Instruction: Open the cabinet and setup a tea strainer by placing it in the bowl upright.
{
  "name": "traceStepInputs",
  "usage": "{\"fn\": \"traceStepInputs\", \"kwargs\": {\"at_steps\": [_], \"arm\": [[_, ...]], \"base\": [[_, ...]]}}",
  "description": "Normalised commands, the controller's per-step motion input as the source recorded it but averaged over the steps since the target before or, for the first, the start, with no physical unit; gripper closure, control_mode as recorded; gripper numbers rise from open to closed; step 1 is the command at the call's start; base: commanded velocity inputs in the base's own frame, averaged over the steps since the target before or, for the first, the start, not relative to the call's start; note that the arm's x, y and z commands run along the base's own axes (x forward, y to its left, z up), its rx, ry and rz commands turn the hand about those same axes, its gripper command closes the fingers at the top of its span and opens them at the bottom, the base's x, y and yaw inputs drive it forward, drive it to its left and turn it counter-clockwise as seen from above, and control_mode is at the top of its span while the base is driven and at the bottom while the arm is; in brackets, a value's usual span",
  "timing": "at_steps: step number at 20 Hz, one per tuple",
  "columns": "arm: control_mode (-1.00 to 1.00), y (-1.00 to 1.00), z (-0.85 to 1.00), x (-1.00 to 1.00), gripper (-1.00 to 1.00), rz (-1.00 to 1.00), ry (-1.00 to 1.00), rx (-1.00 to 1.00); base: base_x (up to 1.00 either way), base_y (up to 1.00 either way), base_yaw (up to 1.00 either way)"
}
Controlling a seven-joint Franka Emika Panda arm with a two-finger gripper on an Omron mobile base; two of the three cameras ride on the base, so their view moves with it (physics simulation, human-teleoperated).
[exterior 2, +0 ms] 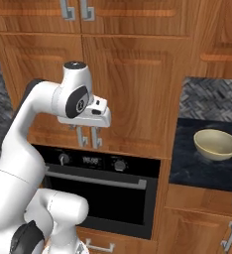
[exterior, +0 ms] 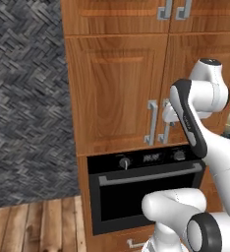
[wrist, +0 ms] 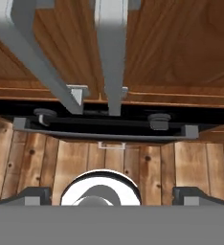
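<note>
A: Since the cabinet point(exterior: 118, 93) is closed, we treat its two doors as stiff hinged wood that swing, not lift. From the left, the first bar handle point(exterior: 152, 122), then its twin point(wrist: 111, 52) at the centre seam; both look like rigid, smooth metal, so we'd hook a finger behind one bar.

B: And the gripper point(exterior 2: 87, 137)?

A: We see its jaws spread wide, holding nothing, pointing down just in front of the handles; contact we cannot tell.

B: Farther right?

A: We note the bowl point(exterior 2: 216, 144) on the dark counter point(exterior 2: 187, 163), well apart. We judge the tea strainer is shut inside.
</note>
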Motion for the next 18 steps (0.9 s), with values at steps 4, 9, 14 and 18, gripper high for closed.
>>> {"fn": "traceStepInputs", "kwargs": {"at_steps": [4,9,14,18], "arm": [[1.0,0.0,0.0,0.0,-1.0,0.0,0.0,0.0],[1.0,0.0,0.0,0.0,-1.0,0.0,0.0,0.0],[1.0,0.0,0.0,0.0,-1.0,0.0,0.0,0.0],[1.0,0.0,0.0,0.0,-1.0,0.0,0.0,0.0]], "base": [[0.0,-0.42,0.0],[-0.16,-0.02,0.03],[-0.37,0.0,0.03],[-0.4,0.0,0.05]]}}
